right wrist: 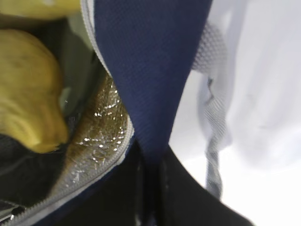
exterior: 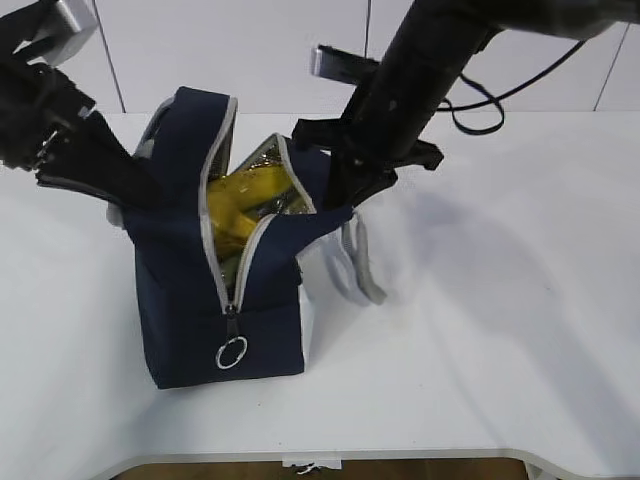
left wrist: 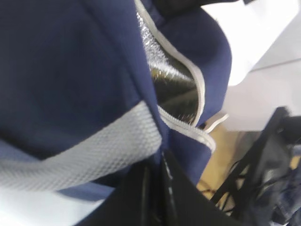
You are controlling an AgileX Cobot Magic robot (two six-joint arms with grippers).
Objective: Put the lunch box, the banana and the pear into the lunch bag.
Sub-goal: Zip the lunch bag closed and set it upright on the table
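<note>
- The bag [exterior: 215, 300] stands on the table [exterior: 500, 350], unzipped, mouth gaping toward twelve o'clock; yellow fruit, likely the banana [exterior: 240, 200], lies inside. I can't spot the box.
- My right gripper [right wrist: 150, 160] is clenched on the rim at the mouth's three o'clock.
- My left gripper [left wrist: 157, 174] is clenched on the rim at nine o'clock, just beside a handle [left wrist: 80, 157].
- Risk: pulling apart too hard could tip the bag or slip the fabric loose.
- If a rim slips, the mouth may sag shut over the fruit.

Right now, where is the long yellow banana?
The long yellow banana lies inside the open navy-blue fabric lunch bag, left of centre in the exterior view, showing through the unzipped top against the silver lining.
</note>
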